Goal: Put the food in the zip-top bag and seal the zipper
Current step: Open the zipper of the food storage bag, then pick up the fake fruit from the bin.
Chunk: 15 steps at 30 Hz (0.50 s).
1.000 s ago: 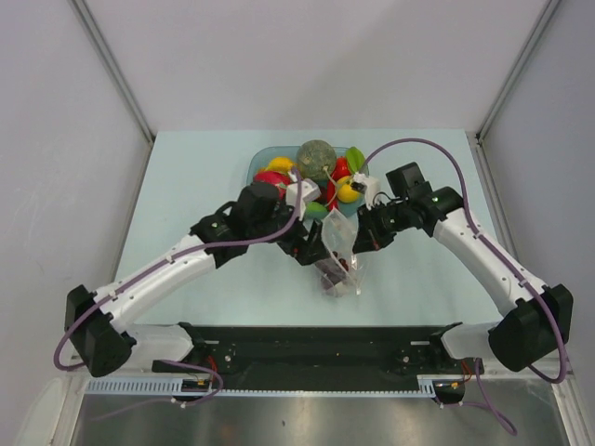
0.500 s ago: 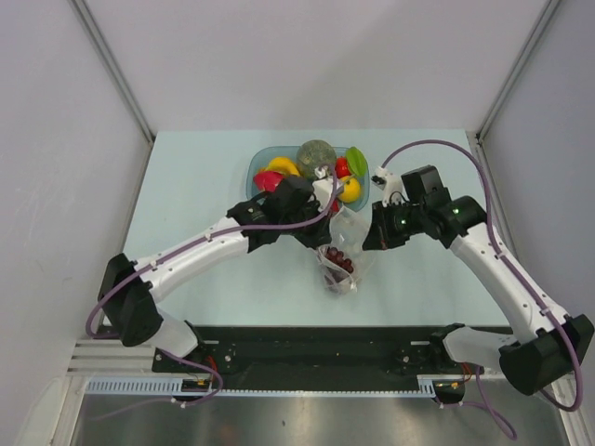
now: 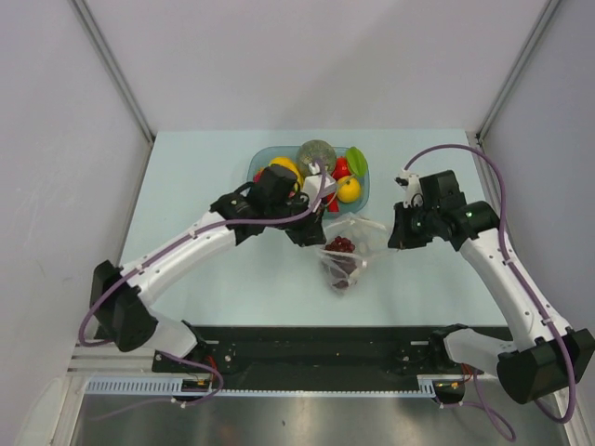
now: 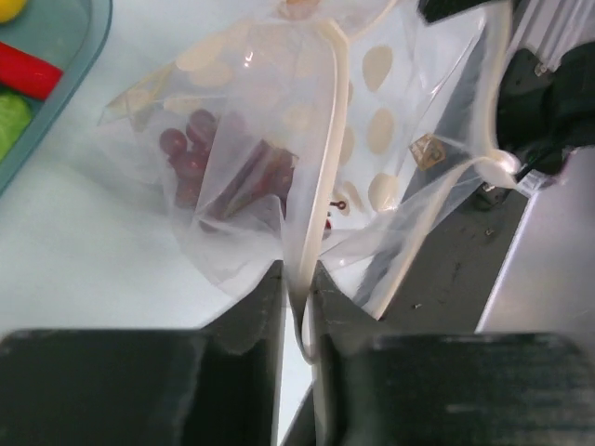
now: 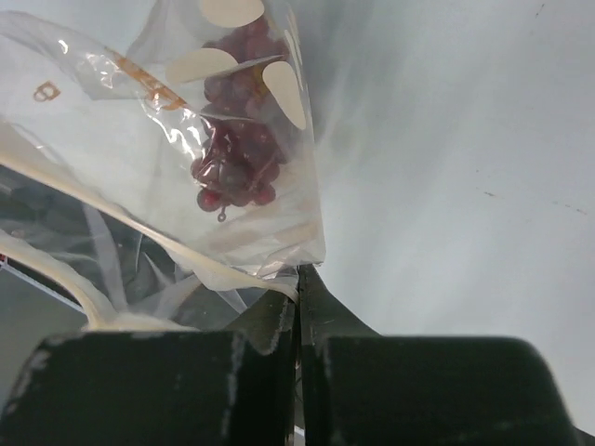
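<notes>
grippers: left gripper is pinched narrow on the small clear plastic pouch with white round dots, its jaws clamping the thin pale press-seal strip at the mouth edge. right gripper is likewise nearly closed, holding the opposite edge of the film. between them i have the mouth spread over the pale blue table, just in front of the translucent blue bowl.

location: bunch of dark red toy grapes sits inside the pouch, low in it. grey-green bumpy ball lies in the bowl, not yet bagged. zipper unsealed.

risks, my judgement: both pinches are on thin slick film, so a pull apart could slip an edge free and collapse the mouth. fetching the ball means freeing one gripper; the mouth would then sag and the grapes might roll out. the ball looks large against the opening, so it may jam or push the pouch away.

count: one pouch, one grape bunch, one ball, one bowl, two grippers, two yellow fruit pieces visible in the bowl.
</notes>
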Motion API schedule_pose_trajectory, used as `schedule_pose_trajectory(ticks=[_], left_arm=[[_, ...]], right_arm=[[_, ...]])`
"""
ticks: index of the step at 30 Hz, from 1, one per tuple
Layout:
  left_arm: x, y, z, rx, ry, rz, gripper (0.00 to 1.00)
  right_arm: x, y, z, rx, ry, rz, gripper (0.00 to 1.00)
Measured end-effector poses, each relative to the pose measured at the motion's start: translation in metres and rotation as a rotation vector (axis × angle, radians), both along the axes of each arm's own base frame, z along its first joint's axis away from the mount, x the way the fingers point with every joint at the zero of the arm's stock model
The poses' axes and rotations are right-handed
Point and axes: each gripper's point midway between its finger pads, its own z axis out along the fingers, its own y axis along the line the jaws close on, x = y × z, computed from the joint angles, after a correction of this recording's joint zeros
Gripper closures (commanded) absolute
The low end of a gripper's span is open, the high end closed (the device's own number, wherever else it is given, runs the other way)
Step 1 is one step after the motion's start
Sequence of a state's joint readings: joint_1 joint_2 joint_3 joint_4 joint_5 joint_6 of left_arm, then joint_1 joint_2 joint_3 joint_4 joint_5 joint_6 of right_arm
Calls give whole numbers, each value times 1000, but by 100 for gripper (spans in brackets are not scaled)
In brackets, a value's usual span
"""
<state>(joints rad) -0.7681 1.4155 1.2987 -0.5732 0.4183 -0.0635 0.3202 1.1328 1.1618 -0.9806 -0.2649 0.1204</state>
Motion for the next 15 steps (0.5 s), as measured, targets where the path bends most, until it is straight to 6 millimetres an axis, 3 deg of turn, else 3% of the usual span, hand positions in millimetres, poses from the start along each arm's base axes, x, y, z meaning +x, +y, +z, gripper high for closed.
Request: schedule_pose_trajectory(ticks=[2,3,6,12,15], left_arm=[[3,-4,-10,15,18,-17,43],[6,-5,-16,20,34,-19,28],[24,-1,-10,-7,5,-9,10],[98,7,54,-105,-403,-25,9],[122,-3,69,-83,-676,-128,12]], right_arm=[[1,-2,-1,0,5,3,100],[1,-3,-1,-1,5,4,100],[2,-8,-2,0,10,-7,100],[4,-14,0,34,23,-43,100],[4,-11,2,60,28,-43,100]])
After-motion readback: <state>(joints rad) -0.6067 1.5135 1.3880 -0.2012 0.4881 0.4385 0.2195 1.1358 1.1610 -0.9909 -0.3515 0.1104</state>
